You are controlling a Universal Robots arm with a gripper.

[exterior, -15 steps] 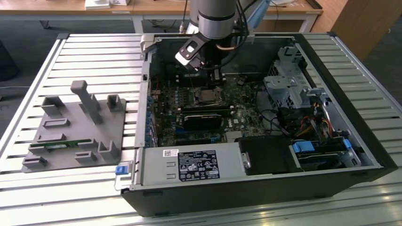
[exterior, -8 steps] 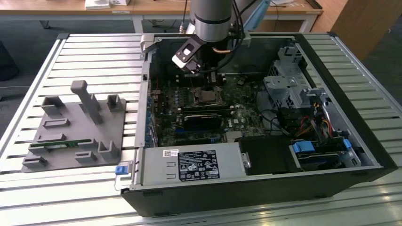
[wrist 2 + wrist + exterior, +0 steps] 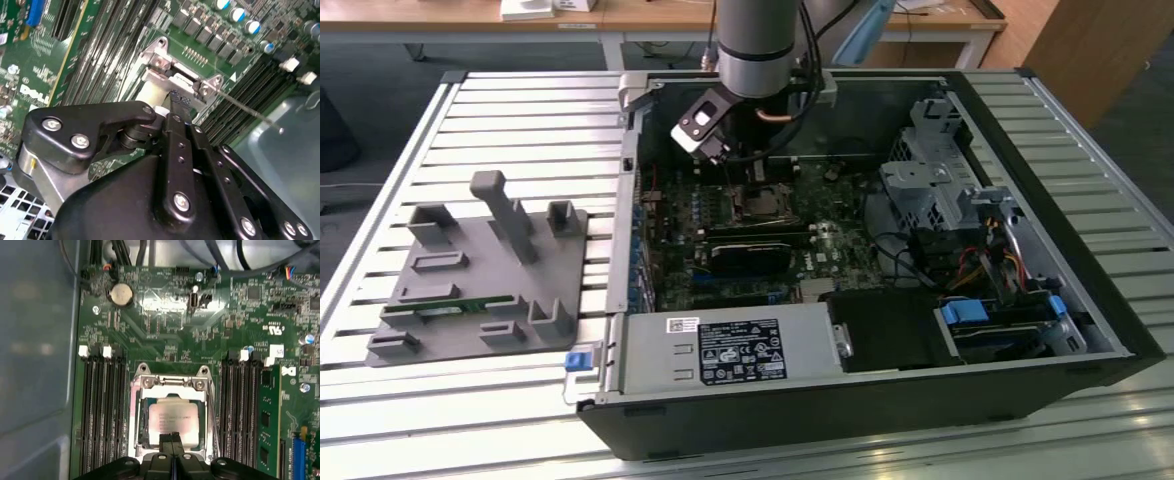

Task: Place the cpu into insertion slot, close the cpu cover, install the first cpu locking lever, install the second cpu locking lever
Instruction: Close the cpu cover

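At one edge of the insertion slot [image 3: 171, 381], the gripper [image 3: 172, 436], jaws together, should be pressed straight down so the cpu cover [image 3: 141, 412] is seated flat.

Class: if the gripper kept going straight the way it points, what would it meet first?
Probably the cpu, near its edge, where the gripper points in the first wrist view. Depth is unclear, so the cpu cover rim beside it might be struck first.
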